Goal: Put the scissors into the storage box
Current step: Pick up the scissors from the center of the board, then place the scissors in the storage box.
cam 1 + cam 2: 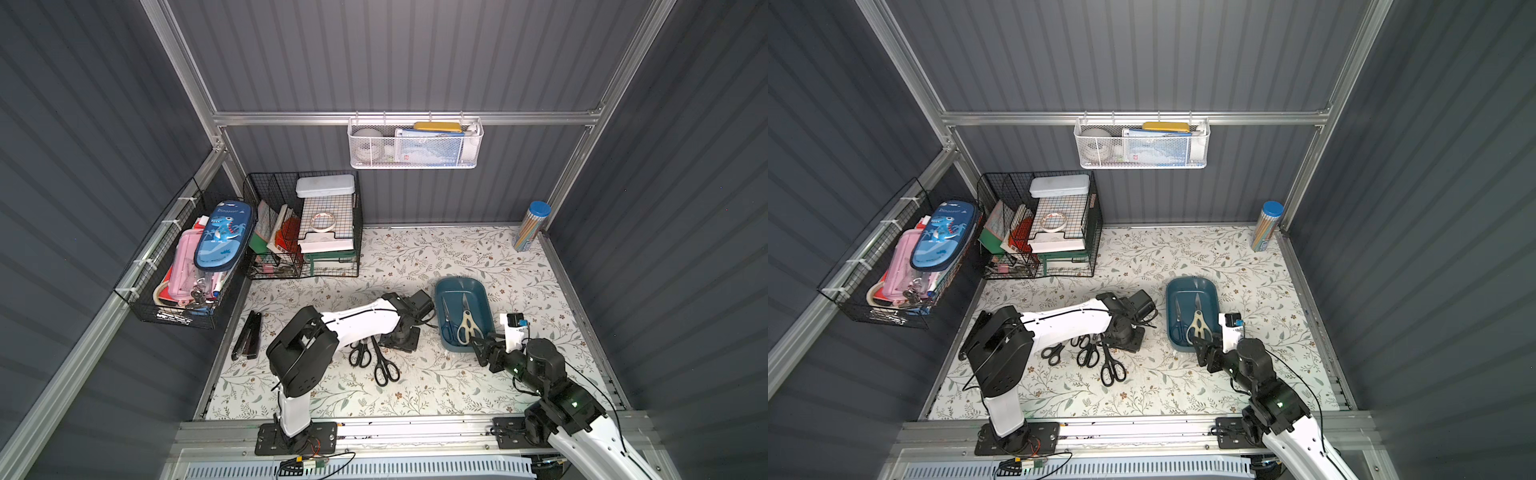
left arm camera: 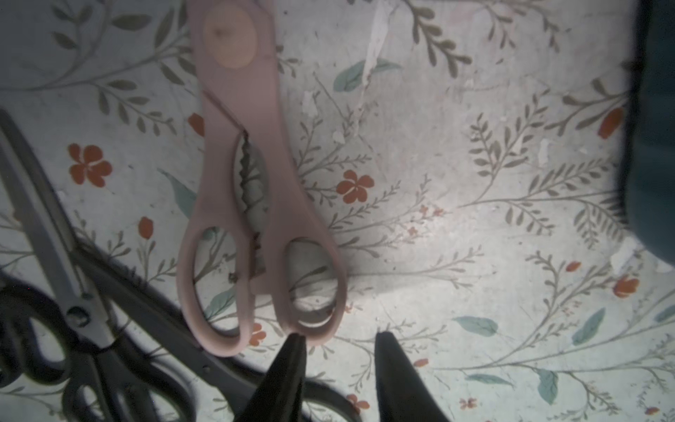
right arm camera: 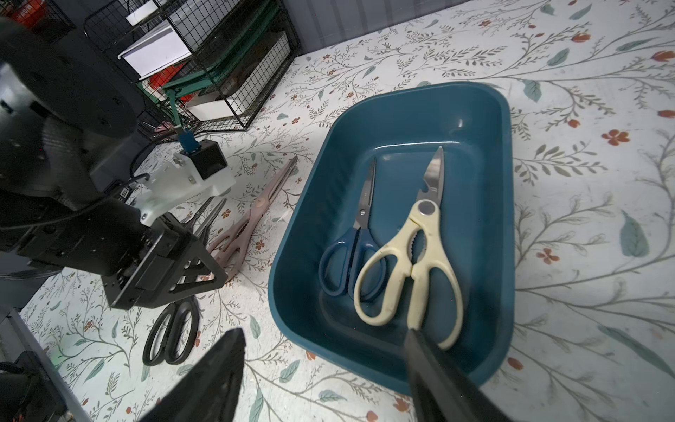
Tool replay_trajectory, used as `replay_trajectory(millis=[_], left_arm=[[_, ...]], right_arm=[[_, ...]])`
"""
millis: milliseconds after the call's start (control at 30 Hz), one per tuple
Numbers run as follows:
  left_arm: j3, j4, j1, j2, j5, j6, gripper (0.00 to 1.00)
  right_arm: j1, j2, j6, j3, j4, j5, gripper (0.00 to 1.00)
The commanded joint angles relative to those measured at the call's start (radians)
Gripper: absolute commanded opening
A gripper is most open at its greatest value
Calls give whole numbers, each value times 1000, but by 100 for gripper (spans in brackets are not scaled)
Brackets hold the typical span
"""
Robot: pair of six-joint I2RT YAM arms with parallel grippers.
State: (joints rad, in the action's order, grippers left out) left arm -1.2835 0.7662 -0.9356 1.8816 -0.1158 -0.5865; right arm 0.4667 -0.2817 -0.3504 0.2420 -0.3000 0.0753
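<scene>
Nearest me, my right gripper (image 3: 324, 330) hangs spread wide and empty over the near end of the box (image 3: 471, 182), where the yellow shears (image 3: 425, 219) and blue pair (image 3: 356, 234) already lie. Left of that, black pairs (image 1: 1090, 353) sit on the mat. What matters is the pink shears (image 2: 281, 175): they lie on the mat just left of the box, long axis running near to far, roughly parallel to its long side, handles nearest. My left gripper (image 2: 338, 339) is at that handle end, jaws apart with nothing between them, one finger (image 2: 292, 350) at the rim of a handle loop. I judge the left gripper the closer one, and the box lies to its right.
</scene>
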Motion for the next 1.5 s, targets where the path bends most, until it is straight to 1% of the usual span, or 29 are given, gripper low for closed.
replay_trajectory(millis=[0, 100, 167, 200, 267, 333, 500, 600, 700, 767, 833, 1033, 1133, 1233, 1333, 1467], left_arm=[[-40, 5, -3, 58, 7, 35, 36], [-50, -8, -2, 81, -4, 59, 36], [-52, -7, -3, 98, -8, 60, 33], [-49, -6, -2, 106, -10, 60, 31], [-42, -10, -3, 116, -12, 59, 22], [-38, -1, -2, 115, -29, 49, 16], [-50, 12, -3, 67, -63, 41, 10], [-97, 61, -3, 32, -82, 33, 0], [-215, 150, -3, -12, -156, 27, 0], [-283, 172, -2, -43, -174, 29, 0], [-362, 156, -3, -51, -203, 83, 0], [-611, 246, -14, 66, -98, 80, 0], [-677, 255, -33, 127, -53, 38, 0], [-737, 248, -56, 184, 3, -3, 0], [-795, 237, -95, 232, 17, -23, 0], [-839, 235, -112, 292, 54, -64, 0]], right_arm=[[4, -2, 3, 2, 21, 3, 74], [5, -3, 4, 2, 23, 4, 74], [4, -2, 2, 2, 21, 1, 74], [5, -4, 2, 2, 22, -1, 74], [5, -3, 2, 2, 21, -1, 74], [5, -2, 2, 2, 22, -1, 75], [6, -1, 2, 3, 20, 0, 75], [5, 5, 4, 6, 13, -7, 75], [5, 29, 5, 22, -30, -5, 75], [5, 64, 4, 20, -44, -18, 75], [5, 113, -1, 13, -61, -31, 76], [6, 243, -24, 16, -139, -118, 76], [6, 287, -42, 19, -182, -168, 76], [7, 273, -54, 26, -193, -200, 76], [10, 279, -58, 28, -201, -209, 76], [10, 282, -58, 26, -201, -215, 76]])
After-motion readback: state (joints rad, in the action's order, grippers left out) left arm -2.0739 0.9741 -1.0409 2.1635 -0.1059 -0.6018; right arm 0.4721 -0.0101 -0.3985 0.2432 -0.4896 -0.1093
